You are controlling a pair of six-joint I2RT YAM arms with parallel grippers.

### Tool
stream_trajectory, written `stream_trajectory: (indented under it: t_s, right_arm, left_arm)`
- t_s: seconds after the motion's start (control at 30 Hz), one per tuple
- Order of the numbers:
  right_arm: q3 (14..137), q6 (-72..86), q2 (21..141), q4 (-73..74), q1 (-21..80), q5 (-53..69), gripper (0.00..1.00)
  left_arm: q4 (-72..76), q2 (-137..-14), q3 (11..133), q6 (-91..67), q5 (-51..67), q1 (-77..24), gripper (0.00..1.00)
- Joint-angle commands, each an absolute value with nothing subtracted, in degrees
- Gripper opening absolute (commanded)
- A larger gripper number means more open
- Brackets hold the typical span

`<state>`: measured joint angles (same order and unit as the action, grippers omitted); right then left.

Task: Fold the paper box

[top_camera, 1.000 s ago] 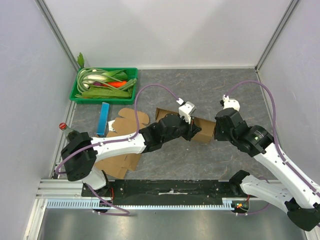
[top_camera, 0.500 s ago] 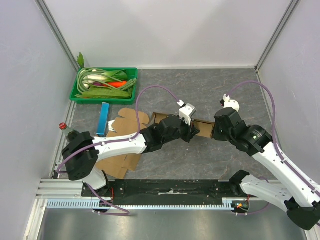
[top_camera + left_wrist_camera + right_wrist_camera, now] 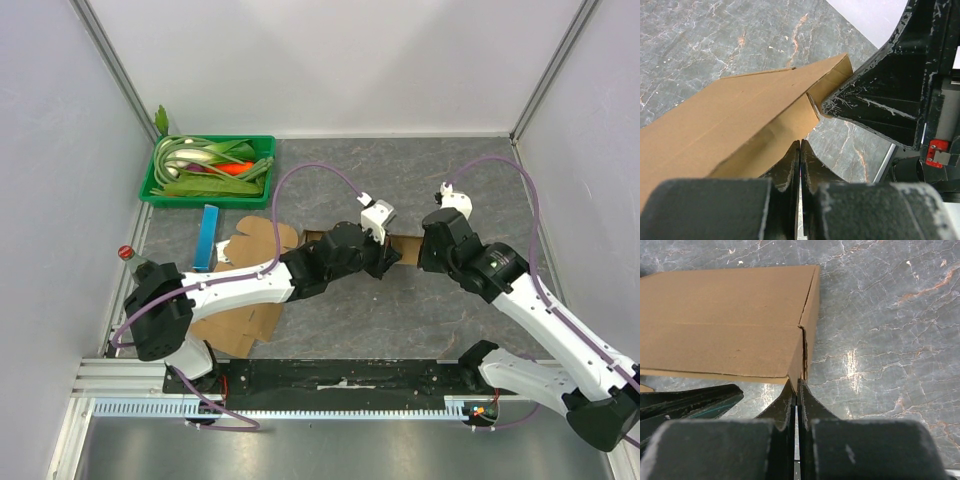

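Observation:
The paper box (image 3: pixel 730 125) is a brown cardboard sleeve, half raised into shape, held up above the grey marble table between my two grippers. In the top view only slivers of the paper box (image 3: pixel 408 246) show past the arms. My left gripper (image 3: pixel 800 146) is shut, its tips against the box's long near side. My right gripper (image 3: pixel 796 383) is shut too, its tips touching the bottom corner of the box's end wall, beside a vertical slit. My right gripper's fingers pinch the cardboard there. From above, the left gripper (image 3: pixel 388 258) and the right gripper (image 3: pixel 424 258) nearly meet.
A green tray (image 3: pixel 160 192) of vegetables stands at the back left. A blue bar (image 3: pixel 208 238) and flat cardboard blanks (image 3: pixel 240 305) lie left of the box. A red-capped bottle (image 3: pixel 127 254) stands by the left wall. Frame walls close in on both sides.
The right gripper has moved a little to the left, while the left gripper has stayed still. The box has turned squarer to the table and is now more hidden under the arms.

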<state>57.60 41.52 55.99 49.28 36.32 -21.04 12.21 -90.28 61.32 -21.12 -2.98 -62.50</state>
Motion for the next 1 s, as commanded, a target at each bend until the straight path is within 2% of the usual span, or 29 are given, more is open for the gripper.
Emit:
stream_trajectory:
  t_s: [0.0, 0.23, 0.33, 0.37, 0.43, 0.57, 0.67, 0.83, 0.87, 0.97]
  right_arm:
    - [58.18, 41.48, 56.95, 49.04, 35.16, -20.22, 0.0]
    - [58.71, 40.69, 59.76, 48.08, 32.78, -17.32, 0.0]
    - [60.55, 39.99, 61.34, 47.55, 32.52, -16.53, 0.0]
    - [60.99, 39.73, 61.7, 47.55, 32.17, -16.35, 0.0]
    - [61.96, 39.11, 62.75, 47.46, 31.91, -16.17, 0.0]
    - [60.31, 38.15, 63.54, 45.8, 31.38, -14.77, 0.0]
    - [55.13, 38.76, 61.62, 44.04, 31.38, -14.68, 0.0]
    - [54.66, 39.2, 59.41, 43.59, 31.29, -14.59, 0.0]
    - [56.15, 39.11, 59.59, 43.85, 31.2, -14.68, 0.0]
    - [58.87, 38.85, 60.38, 44.38, 31.11, -13.54, 0.0]
  left_arm:
    - [11.69, -90.79, 63.81, -19.6, -3.17, -61.18, 0.06]
    - [10.11, -87.28, 63.9, -20.66, -0.35, -58.98, 0.09]
    - [9.58, -83.16, 63.2, -19.34, 5.96, -58.19, 0.18]
    - [9.67, -81.93, 61.98, -18.81, 7.89, -57.75, 0.25]
    - [9.49, -77.27, 60.21, -17.32, 11.5, -57.39, 0.32]
    - [7.39, -68.05, 53.2, -15.56, 10.37, -56.52, 0.46]
    - [4.41, -60.92, 49.23, -16.69, 8.88, -55.12, 0.49]
    - [-2.54, -48.99, 43.52, -24.42, -5.17, -48.98, 0.58]
    - [-2.72, -47.65, 41.5, -27.13, -6.14, -47.39, 0.61]
    - [-3.08, -44.92, 38.95, -31.01, -2.48, -40.88, 0.64]
